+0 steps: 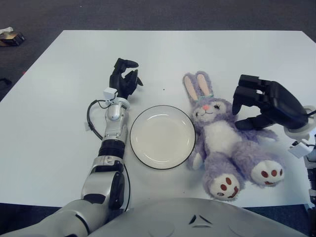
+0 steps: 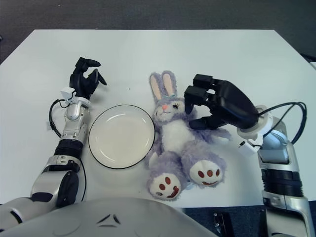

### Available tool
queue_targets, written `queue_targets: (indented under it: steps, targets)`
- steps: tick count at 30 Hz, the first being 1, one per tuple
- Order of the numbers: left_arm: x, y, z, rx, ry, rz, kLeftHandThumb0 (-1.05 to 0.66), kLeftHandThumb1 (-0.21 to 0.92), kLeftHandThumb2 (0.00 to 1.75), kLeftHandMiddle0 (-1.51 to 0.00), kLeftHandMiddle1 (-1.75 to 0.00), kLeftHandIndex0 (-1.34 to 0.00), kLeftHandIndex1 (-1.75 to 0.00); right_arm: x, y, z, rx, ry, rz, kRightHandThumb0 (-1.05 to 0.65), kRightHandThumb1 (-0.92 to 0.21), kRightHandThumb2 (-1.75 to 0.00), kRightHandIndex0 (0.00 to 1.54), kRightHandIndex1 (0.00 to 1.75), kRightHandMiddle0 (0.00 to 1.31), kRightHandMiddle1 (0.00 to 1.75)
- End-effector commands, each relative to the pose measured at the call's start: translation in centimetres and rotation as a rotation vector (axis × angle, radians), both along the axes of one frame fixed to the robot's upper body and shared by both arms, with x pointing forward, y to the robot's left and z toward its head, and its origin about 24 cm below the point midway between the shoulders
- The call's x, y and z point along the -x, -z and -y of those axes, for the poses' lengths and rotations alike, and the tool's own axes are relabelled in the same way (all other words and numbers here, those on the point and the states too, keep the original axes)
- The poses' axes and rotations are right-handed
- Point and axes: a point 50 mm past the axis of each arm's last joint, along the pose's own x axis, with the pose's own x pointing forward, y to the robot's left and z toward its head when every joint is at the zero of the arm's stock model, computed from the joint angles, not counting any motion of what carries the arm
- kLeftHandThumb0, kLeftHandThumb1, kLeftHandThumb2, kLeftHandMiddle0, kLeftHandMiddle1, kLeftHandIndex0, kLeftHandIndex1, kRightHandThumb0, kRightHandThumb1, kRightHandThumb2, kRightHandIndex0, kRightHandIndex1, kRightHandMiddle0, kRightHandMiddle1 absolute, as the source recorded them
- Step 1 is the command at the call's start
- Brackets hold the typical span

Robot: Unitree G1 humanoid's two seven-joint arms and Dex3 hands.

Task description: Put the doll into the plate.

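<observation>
A purple plush bunny doll (image 1: pixel 222 143) lies on its back on the white table, feet toward me, just right of the plate. The white plate (image 1: pixel 162 137) with a dark rim holds nothing. My right hand (image 1: pixel 242 111) is at the doll's left shoulder. Its fingers (image 1: pixel 245 94) curve over beside the doll's head, and the thumb touches the doll's outstretched arm. The hand is not closed around the doll. My left hand (image 1: pixel 124 78) shows left of the plate and a little beyond it, with relaxed fingers and nothing in it.
The white table (image 1: pixel 59 123) reaches to dark carpet at the back and on both sides. A small object (image 1: pixel 12 37) lies on the floor at the far left. My torso fills the bottom edge.
</observation>
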Motion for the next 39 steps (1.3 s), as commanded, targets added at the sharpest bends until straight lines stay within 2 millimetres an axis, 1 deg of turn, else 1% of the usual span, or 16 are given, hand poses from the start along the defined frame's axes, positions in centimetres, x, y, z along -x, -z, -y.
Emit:
queue_targets:
  steps: [1,5,9,13,15,19,22,24,26,27,29,30,32,35,38,39]
  targets:
    - [0.9,1.7,0.1,0.007,-0.012,-0.064,-0.35,0.92,0.31,-0.92,-1.75,-0.42,-1.52,-0.1,-0.4,0.1,0.034,-0.02,0.008,-0.01,-0.44,-1.06,0.6,1.44,0.42,1.73]
    - [0.9,1.7,0.2,0.006,-0.013,-0.064,-0.35,0.92,0.31,-0.92,-1.75,-0.42,-1.52,-0.1,-0.5,0.0,0.054,-0.033,0.023,-0.01,-0.46,-1.02,0.61,1.41,0.43,1.72]
    - [1.0,1.7,0.3,0.005,-0.013,-0.064,-0.35,0.92,0.31,-0.92,-1.75,-0.42,-1.52,-0.2,-0.3,-0.1,0.087,-0.06,0.043,-0.01,-0.51,-0.9,0.64,1.32,0.46,1.65]
    - [1.0,1.7,0.4,0.005,-0.014,-0.063,-0.35,0.92,0.32,-0.92,-1.75,-0.42,-1.52,-0.2,-0.3,-0.1,0.114,-0.086,0.059,-0.01,-0.58,-0.75,0.67,1.23,0.47,1.58]
    - [1.0,1.7,0.4,0.005,-0.014,-0.063,-0.35,0.92,0.32,-0.92,-1.75,-0.42,-1.52,-0.1,-0.2,-0.2,0.121,-0.093,0.067,-0.01,-0.6,-0.73,0.68,1.21,0.47,1.57]
    - [1.0,1.7,0.5,0.005,-0.015,-0.064,-0.35,0.92,0.32,-0.92,-1.75,-0.42,-1.52,0.0,-0.3,-0.4,0.117,-0.094,0.077,-0.01,-0.68,-0.57,0.7,1.15,0.46,1.51]
    - [1.0,1.7,0.5,0.005,-0.016,-0.064,-0.35,0.92,0.32,-0.92,-1.75,-0.42,-1.53,0.0,-0.4,-0.5,0.101,-0.083,0.07,-0.01,-0.7,-0.52,0.71,1.14,0.47,1.48]
    - [1.0,1.8,0.5,0.005,-0.016,-0.065,-0.35,0.92,0.32,-0.92,-1.75,-0.42,-1.53,-0.1,-0.5,-0.4,0.055,-0.046,0.033,-0.01,-0.71,-0.5,0.72,1.13,0.47,1.46]
    - [1.0,1.8,0.5,0.005,-0.015,-0.065,-0.35,0.92,0.32,-0.92,-1.75,-0.42,-1.53,0.1,-1.5,-0.4,-0.017,0.026,-0.028,-0.01,-0.72,-0.47,0.73,1.13,0.49,1.41]
    - [1.0,1.8,0.5,0.006,-0.015,-0.065,-0.35,0.92,0.32,-0.92,-1.75,-0.42,-1.53,0.3,-1.9,-0.4,-0.042,0.053,-0.053,0.0,-0.74,-0.42,0.74,1.13,0.5,1.37]
    - [1.0,1.8,0.5,0.006,-0.015,-0.065,-0.35,0.92,0.32,-0.91,-1.75,-0.42,-1.53,0.5,-2.3,-0.5,-0.062,0.077,-0.078,0.0,-0.78,-0.35,0.74,1.14,0.52,1.32]
    - [1.0,1.8,0.4,0.006,-0.015,-0.065,-0.35,0.92,0.32,-0.91,-1.75,-0.42,-1.53,0.7,-2.7,-0.6,-0.114,0.106,-0.111,0.0,-0.78,-0.34,0.74,1.14,0.52,1.31]
    - [1.0,1.7,0.4,0.007,-0.015,-0.066,-0.35,0.92,0.32,-0.91,-1.75,-0.42,-1.52,1.1,-3.2,-0.7,-0.176,0.142,-0.16,0.0,-0.86,-0.22,0.71,1.18,0.5,1.29]
    - [1.0,1.8,0.3,0.01,-0.016,-0.067,-0.35,0.92,0.31,-0.91,-1.75,-0.42,-1.52,1.2,-3.2,-0.9,-0.337,0.174,-0.268,0.0,-0.9,-0.16,0.7,1.17,0.48,1.32]
    - [1.0,1.8,0.3,0.011,-0.016,-0.067,-0.35,0.92,0.31,-0.91,-1.75,-0.42,-1.52,1.2,-3.2,-1.0,-0.38,0.184,-0.308,0.0,-0.91,-0.15,0.69,1.16,0.46,1.34]
    - [0.9,1.8,0.3,0.014,-0.016,-0.069,-0.35,0.92,0.31,-0.91,-1.75,-0.42,-1.52,0.9,-3.0,-1.2,-0.454,0.174,-0.351,0.0,-0.91,-0.15,0.69,1.16,0.46,1.35]
